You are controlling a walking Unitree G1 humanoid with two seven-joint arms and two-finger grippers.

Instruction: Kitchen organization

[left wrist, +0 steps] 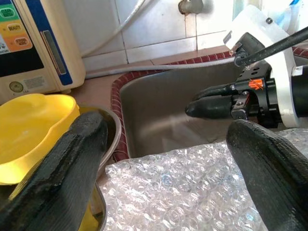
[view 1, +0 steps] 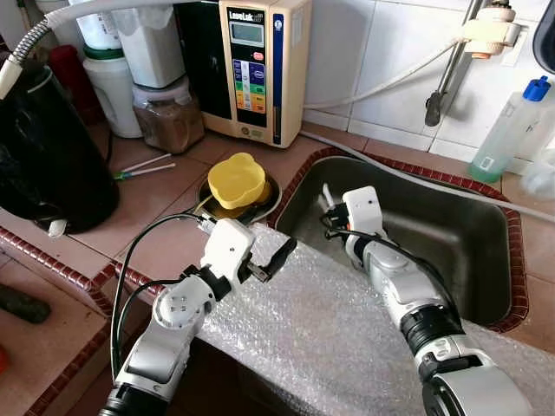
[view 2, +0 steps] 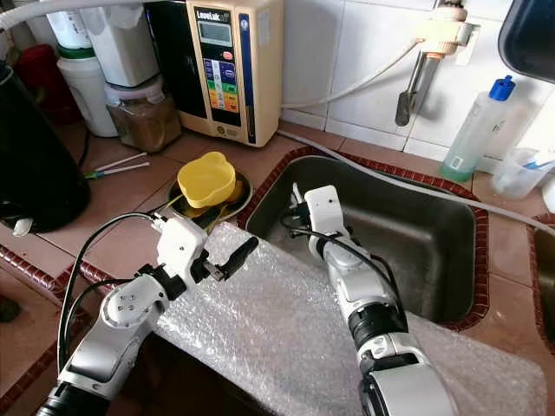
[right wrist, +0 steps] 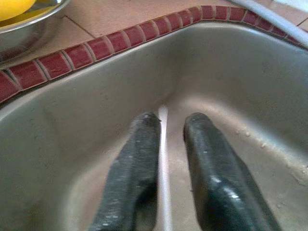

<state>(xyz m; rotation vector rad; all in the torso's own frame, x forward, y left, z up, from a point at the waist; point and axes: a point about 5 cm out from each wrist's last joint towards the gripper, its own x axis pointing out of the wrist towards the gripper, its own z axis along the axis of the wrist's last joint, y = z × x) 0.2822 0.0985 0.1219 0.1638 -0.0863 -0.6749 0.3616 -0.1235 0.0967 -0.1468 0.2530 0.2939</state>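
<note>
Right wrist view: right end effector (right wrist: 171,126) sits low inside the steel sink (right wrist: 231,72), fingers nearly pressed together, with a thin pale stick-like object (right wrist: 163,159) running between them. It isn't pinched yet: there's still a gap to the right finger. What the object is: too thin to tell, maybe a straw or chopstick.

Left end effector (view 1: 279,256) hovers over the far left corner of the bubble wrap sheet (view 1: 329,329), fingers spread wide, nothing between them. Just beyond and outboard of it sits the yellow lid-like container (view 1: 237,179) in a metal bowl (view 1: 264,198) on the desk (view 1: 147,199).

Farther out from both: water ionizer unit (view 1: 260,69) against the tiled wall, jars (view 1: 165,113) beside it, black appliance (view 1: 48,147) at far left, bottle with blue cap (view 1: 512,126) past the sink's far right corner.

My read of the step: pulling the thin item out of the sink.

How to do it well:
- confirm the pinch before lifting; the item is slim and the steel is slick, so it could slip
- lift straight up, clear the sink rim and red tile border (right wrist: 96,48) before translating
- watch the right forearm resting across the bubble wrap; dragging it may pull the sheet into the sink
- keep the left end effector spread and clear of the bowl
</note>
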